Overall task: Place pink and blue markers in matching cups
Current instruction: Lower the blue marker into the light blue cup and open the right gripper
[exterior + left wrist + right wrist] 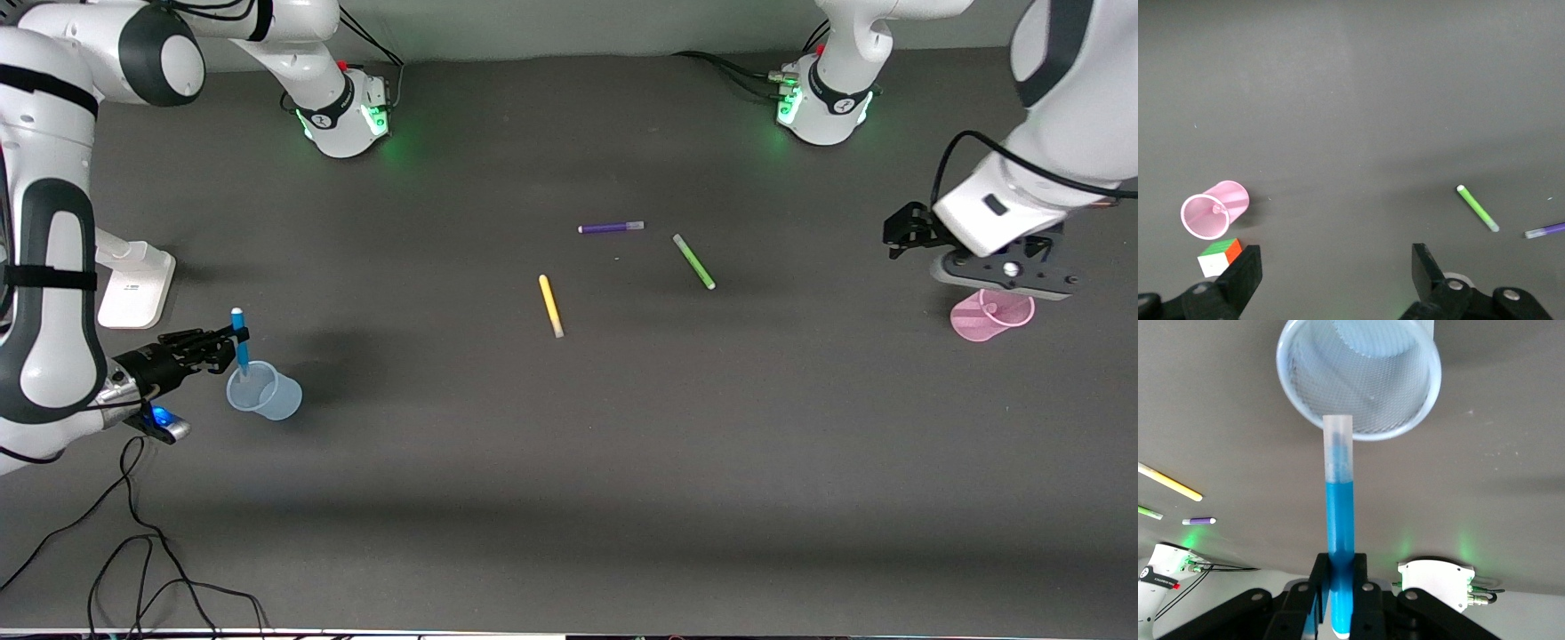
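Right gripper [233,342] clamped on slim bright-blue felt-tip marker [240,343], upright, pale cap end over translucent pale-blue plastic cup [264,392]. Left gripper [1337,267] spread wide above translucent light-pink plastic cup [989,315], holding nothing.

**A dark table under soft light**

We see a matte dark grey tabletop [569,462] filling the view, with a pale grey wall [569,27] along its top edge. Green glows tint the surface there, and black cables [142,569] trail across one lower corner.

Translucent plastic blue cup [1361,377], smooth blue marker [1340,520], matt dark table [569,462].
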`<control>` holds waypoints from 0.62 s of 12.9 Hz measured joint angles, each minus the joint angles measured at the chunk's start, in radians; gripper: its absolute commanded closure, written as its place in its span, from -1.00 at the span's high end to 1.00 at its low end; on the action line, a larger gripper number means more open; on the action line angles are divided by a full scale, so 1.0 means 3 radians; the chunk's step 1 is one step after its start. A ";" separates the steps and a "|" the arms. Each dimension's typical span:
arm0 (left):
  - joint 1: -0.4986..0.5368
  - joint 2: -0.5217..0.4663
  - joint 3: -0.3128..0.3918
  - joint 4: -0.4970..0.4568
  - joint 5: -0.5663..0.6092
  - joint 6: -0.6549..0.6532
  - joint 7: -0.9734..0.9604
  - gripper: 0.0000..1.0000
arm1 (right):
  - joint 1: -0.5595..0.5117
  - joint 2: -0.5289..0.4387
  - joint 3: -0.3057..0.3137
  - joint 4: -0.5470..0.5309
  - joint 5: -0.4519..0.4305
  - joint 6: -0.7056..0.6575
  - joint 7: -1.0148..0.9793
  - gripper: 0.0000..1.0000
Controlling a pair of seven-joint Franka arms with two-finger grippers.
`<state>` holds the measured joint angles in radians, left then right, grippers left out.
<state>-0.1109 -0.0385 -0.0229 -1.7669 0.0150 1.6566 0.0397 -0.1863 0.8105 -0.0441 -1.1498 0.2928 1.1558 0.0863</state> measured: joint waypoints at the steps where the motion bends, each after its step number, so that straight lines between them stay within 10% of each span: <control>1: 0.0103 -0.0007 0.0011 0.0005 -0.0070 -0.0039 0.0007 0.99 | -0.0015 0.0069 0.0000 0.0035 0.0003 0.0003 -0.0014 -0.79; 3: 0.0216 -0.0016 0.0023 0.0012 -0.0174 -0.0061 0.0013 0.99 | -0.0045 0.0191 0.0001 0.0075 0.0005 0.0028 -0.0035 -0.64; 5: 0.0213 -0.0016 0.0006 0.0018 -0.0208 -0.0061 0.0003 0.99 | -0.0070 0.0250 0.0001 0.0098 0.0006 0.0054 -0.0052 0.74; 8: 0.0211 -0.0016 -0.0008 0.0020 -0.0265 -0.0062 -0.0035 0.99 | -0.0073 0.0252 0.0005 0.0146 0.0006 0.0055 -0.0052 0.99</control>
<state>-0.0475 -0.0431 -0.0253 -1.7607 -0.0646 1.6380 0.0292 -0.2081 0.8862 -0.0427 -1.1061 0.2946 1.1723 0.0706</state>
